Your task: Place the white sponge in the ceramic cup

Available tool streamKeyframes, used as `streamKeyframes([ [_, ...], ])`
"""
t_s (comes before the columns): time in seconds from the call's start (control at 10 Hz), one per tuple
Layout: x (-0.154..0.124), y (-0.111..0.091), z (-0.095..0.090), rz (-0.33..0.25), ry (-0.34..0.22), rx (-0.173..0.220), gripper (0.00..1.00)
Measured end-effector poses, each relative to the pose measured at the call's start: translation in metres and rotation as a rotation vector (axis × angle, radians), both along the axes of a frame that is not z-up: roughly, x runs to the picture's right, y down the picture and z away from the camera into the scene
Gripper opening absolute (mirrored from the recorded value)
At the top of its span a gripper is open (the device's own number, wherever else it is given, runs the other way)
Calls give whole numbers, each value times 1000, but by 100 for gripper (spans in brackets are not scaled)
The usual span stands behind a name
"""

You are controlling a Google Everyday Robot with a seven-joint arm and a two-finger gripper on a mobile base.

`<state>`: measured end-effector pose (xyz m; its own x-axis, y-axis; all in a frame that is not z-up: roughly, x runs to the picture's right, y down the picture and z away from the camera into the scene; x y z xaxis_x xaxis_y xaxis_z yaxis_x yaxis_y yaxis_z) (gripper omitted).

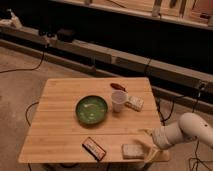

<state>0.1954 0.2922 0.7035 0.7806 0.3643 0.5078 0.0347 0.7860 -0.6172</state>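
Near edge of the worktop [55, 135]: the white sponge [131, 150] lay flat, close to the front right corner. The hand [146, 145] hovered above the worktop to the sponge's right, not touching it. The pale arm [187, 131] reached in from the right, past the worktop edge. The hand was wide open and gripped nothing.

Left of the sponge and apart from it lay a dark flat packet [94, 148] with a pale centre, set at an angle.

Mid-worktop: the green bowl [92, 110] stood upright. Just right of it was the ceramic cup [118, 100], upright and well apart from the sponge. A whitish block [134, 103] with a darker edge lay just beside the cup on its right.

Behind the cup lay a small reddish item [117, 86].
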Motion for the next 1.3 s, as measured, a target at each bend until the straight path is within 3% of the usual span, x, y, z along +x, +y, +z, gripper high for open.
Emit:
streamKeyframes([
  [0.5,-6,30,20,-73,-27,48,80],
  [1.0,4,36,47,-81,61,102,78],
  [1.3,-2,39,49,-69,69,104,49],
])
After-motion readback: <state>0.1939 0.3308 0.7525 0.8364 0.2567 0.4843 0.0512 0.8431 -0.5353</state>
